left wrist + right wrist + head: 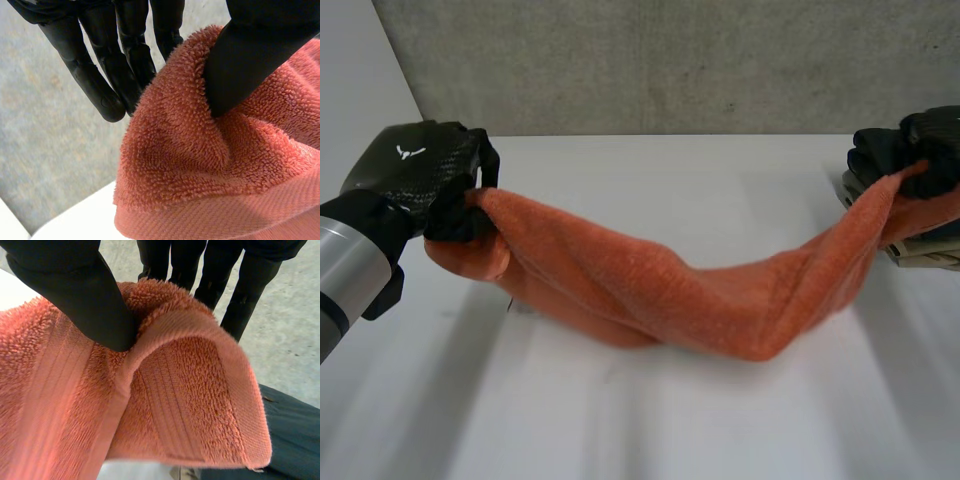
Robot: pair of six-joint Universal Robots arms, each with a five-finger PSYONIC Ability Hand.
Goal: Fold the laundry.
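1. The orange towel [660,290] hangs stretched between both hands across the white tabletop [640,430].
2. The left hand [415,165], at 9 o'clock in the head view, is clamped on one end of the towel. In the left wrist view its thumb [250,55] presses into the pile and the fingers [105,85] sit just behind the cloth.
3. The right hand [915,150], near 2 o'clock, pinches the other end. In the right wrist view the thumb [85,300] bears down beside the woven border, and the fingers [250,285] are behind the towel's curled edge.
4. Both ends are lifted. The middle sags in bunched folds and hangs above the tabletop just below the centre, towards 6 o'clock.
5. A folded stack [925,250] lies under the right hand at 3 o'clock. The towel's raised end passes in front of it.
6. A dark cloth [295,440] lies beneath the towel's edge in the right wrist view.
7. A concrete wall [670,60] runs behind the tabletop at 12 o'clock.
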